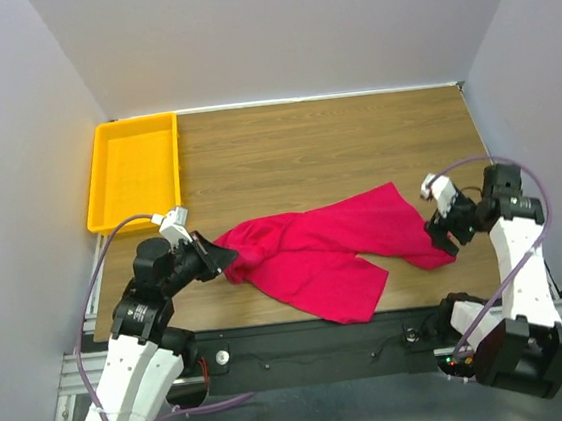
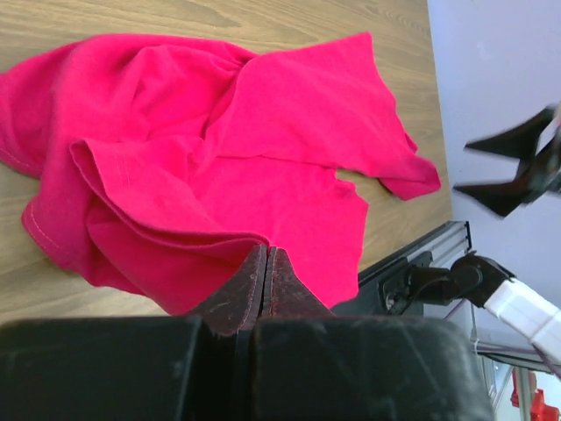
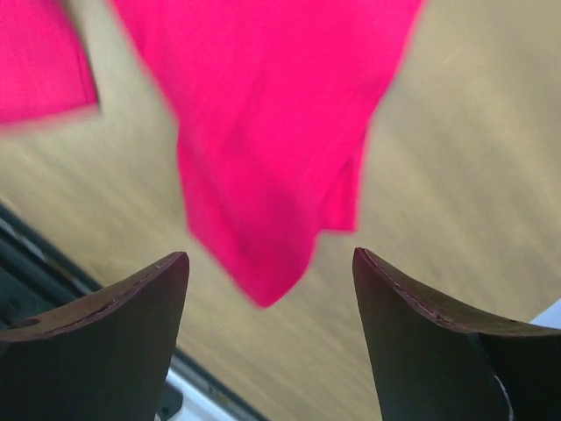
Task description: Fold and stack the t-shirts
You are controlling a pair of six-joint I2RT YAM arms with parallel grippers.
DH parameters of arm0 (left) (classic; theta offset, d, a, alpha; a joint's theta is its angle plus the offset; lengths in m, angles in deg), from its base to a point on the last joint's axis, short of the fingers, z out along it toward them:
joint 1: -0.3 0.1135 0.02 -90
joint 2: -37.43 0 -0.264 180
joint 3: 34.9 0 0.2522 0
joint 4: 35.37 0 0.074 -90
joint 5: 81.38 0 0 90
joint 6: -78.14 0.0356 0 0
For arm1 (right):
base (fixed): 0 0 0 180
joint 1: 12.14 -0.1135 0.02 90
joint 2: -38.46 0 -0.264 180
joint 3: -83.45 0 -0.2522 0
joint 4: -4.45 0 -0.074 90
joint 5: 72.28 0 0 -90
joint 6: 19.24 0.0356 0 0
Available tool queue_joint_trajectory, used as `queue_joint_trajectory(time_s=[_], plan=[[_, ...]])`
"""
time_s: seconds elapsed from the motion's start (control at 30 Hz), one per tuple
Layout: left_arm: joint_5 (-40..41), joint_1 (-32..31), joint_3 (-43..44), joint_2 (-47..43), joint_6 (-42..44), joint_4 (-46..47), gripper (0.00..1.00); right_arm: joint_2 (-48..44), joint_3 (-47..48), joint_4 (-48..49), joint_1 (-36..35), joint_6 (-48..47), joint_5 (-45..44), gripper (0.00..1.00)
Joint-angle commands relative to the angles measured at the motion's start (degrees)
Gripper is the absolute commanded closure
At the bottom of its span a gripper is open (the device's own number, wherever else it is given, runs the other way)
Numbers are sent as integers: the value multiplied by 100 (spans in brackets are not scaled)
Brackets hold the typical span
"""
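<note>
Wood-grain table (image 1: 354, 142) boxed in by pale grey walls, seen from above. At upper left, against the table's left edge, a yellow tray (image 1: 132, 176), well apart from the cloth. Below it, at lower left, the left gripper (image 1: 222, 258) with fingers pressed together, pinching a fold at the left end of the red t-shirt (image 1: 315, 247). Spread crumpled and unfolded across the lower middle of the table, reaching from that grip up toward centre right, with one flap hanging near the front edge. In the left wrist view, bunched folds running right up to the closed tips. At right, the right gripper (image 1: 443, 237) just beside the shirt's right corner, fingers (image 3: 131, 307) spread wide apart, holding nothing, the blurred red corner showing between them over bare wood.
</note>
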Motion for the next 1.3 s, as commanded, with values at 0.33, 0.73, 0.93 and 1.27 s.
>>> queue_joint_trajectory(time_s=[0.33, 0.73, 0.93, 1.27], plan=[[144, 40, 319, 479, 133, 692, 100, 3815, 2076, 2766, -755, 4744, 939, 25], [197, 32, 275, 725, 106, 1158, 100, 5274, 2665, 3638, -1274, 5423, -241, 31], [259, 41, 416, 839, 194, 1158, 100, 5688, 2753, 3744, -1485, 5397, -285, 38], [557, 32, 688, 1050, 458, 1184, 100, 5768, 2709, 3761, -1749, 5467, -249, 97]])
